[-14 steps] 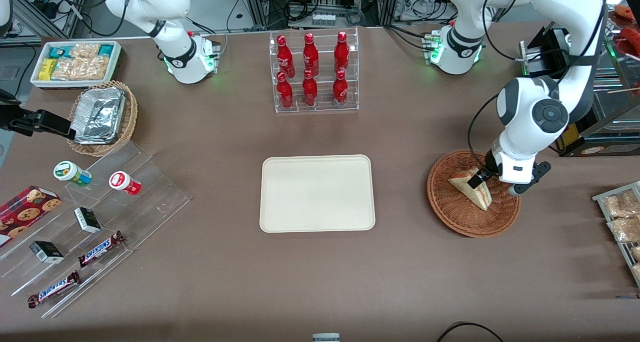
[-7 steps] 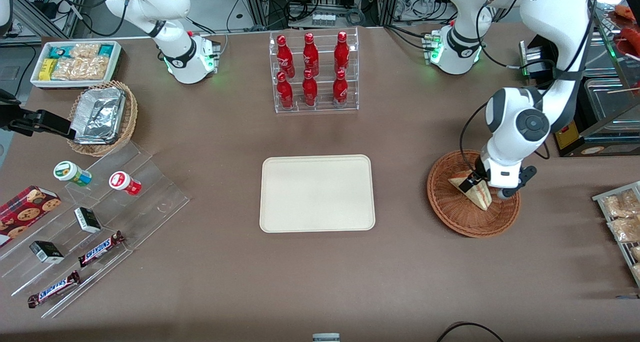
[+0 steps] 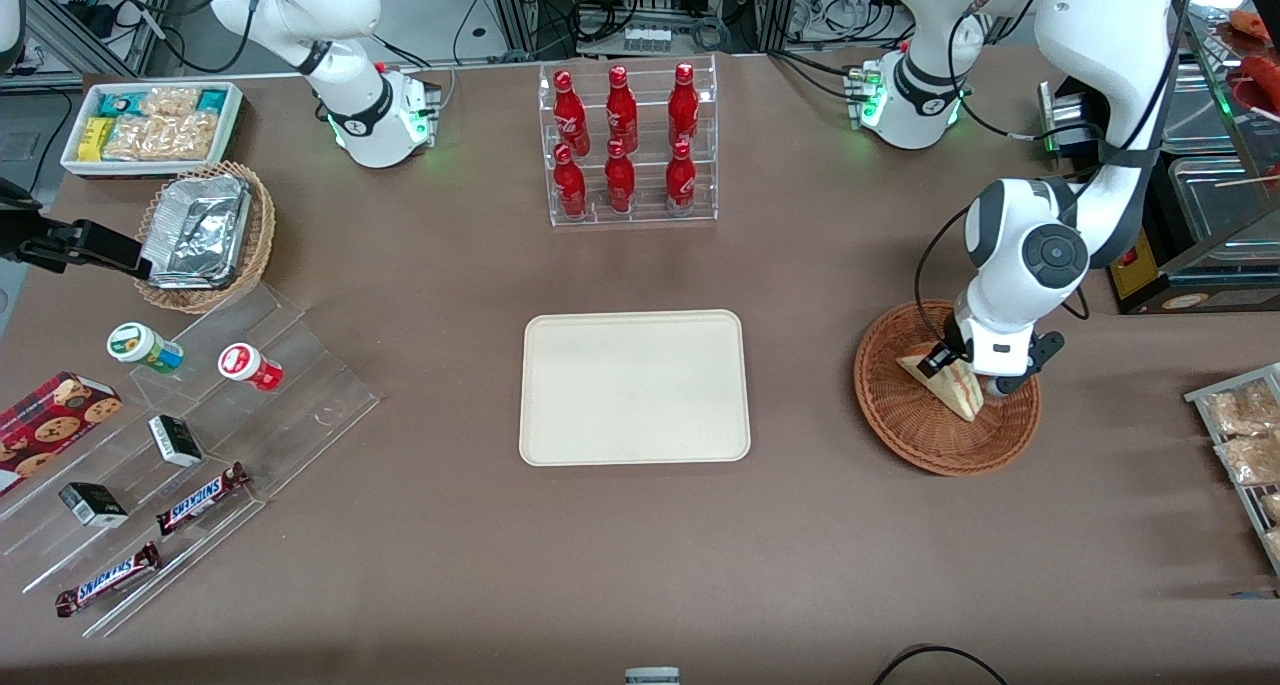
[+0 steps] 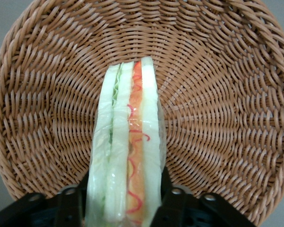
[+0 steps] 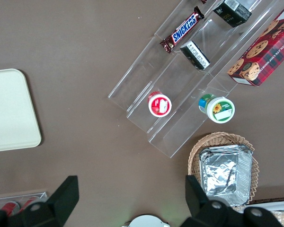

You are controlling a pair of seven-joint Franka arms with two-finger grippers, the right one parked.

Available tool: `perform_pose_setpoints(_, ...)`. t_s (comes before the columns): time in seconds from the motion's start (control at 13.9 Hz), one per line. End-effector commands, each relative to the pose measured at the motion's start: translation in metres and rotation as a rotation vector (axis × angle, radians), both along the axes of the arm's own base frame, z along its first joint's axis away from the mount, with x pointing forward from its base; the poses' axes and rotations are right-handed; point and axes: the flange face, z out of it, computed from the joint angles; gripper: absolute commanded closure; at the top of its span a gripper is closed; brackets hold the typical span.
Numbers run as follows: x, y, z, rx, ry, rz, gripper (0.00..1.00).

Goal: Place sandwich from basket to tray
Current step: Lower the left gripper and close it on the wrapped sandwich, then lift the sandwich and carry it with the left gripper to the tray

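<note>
The sandwich (image 3: 948,385), a pale wedge with red and green layers, stands on edge in the reddish-brown wicker basket (image 3: 900,435) toward the working arm's end of the table. My gripper (image 3: 962,371) is down in the basket, and a black finger (image 4: 68,208) presses each broad side of the sandwich (image 4: 128,137). The gripper (image 4: 124,183) is shut on the wedge, which still rests on the basket's weave (image 4: 217,109). The cream tray (image 3: 634,387) lies bare at mid-table, beside the basket, toward the parked arm.
A clear rack of red bottles (image 3: 625,145) stands farther from the front camera than the tray. A stepped acrylic shelf of snacks (image 3: 200,415), a foil-lined tan basket (image 3: 205,235) and a white snack bin (image 3: 150,125) sit at the parked arm's end. Packets on a rack (image 3: 1240,435) lie near the wicker basket.
The arm has come down into the basket and shifted slightly toward the tray, so the fingers now sit lower on the sandwich. The sandwich has hardly moved.
</note>
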Motion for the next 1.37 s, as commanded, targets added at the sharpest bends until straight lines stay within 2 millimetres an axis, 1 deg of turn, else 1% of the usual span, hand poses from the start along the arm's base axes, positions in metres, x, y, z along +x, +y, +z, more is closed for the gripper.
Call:
perform_pose_setpoints(0.0, 0.0, 0.0, 0.022, 0.008, -0.026, -0.005, 1.0)
perform_pose_setpoints(0.07, -0.002, -0.001, 0.038, 0.015, -0.008, -0.024, 1.0)
perform_pose_setpoints(0.14, -0.002, -0.003, 0.059, 0.02, -0.001, -0.045, 1.0)
perform_pose_setpoints(0.29, -0.005, -0.026, 0.101, 0.027, 0.025, -0.098, 1.0)
perform_pose_setpoints(0.36, -0.005, -0.042, 0.121, 0.033, 0.044, -0.124, 1.0)
perform_pose_setpoints(0.43, -0.005, -0.066, 0.139, 0.037, 0.055, -0.164, 1.0)
perform_pose_setpoints(0.58, -0.007, -0.122, 0.173, 0.038, 0.065, -0.24, 1.0)
perform_pose_setpoints(0.65, -0.011, -0.149, 0.18, 0.026, 0.058, -0.284, 1.0)
perform_pose_setpoints(0.72, -0.017, -0.182, 0.178, 0.018, 0.059, -0.338, 1.0)
perform_pose_setpoints(0.79, -0.022, -0.21, 0.17, 0.011, 0.067, -0.369, 1.0)
perform_pose_setpoints(0.94, -0.03, -0.275, 0.15, 0.001, 0.08, -0.451, 1.0)
perform_pose_setpoints(1.01, -0.032, -0.301, 0.142, -0.008, 0.083, -0.501, 1.0)
perform_pose_setpoints(1.08, -0.028, -0.32, 0.136, -0.021, 0.086, -0.525, 1.0)
perform_pose_setpoints(1.15, -0.031, -0.347, 0.129, -0.035, 0.088, -0.555, 1.0)
perform_pose_setpoints(1.23, -0.039, -0.374, 0.119, -0.039, 0.093, -0.592, 1.0)
perform_pose_setpoints(1.3, -0.042, -0.396, 0.105, -0.034, 0.097, -0.622, 1.0)
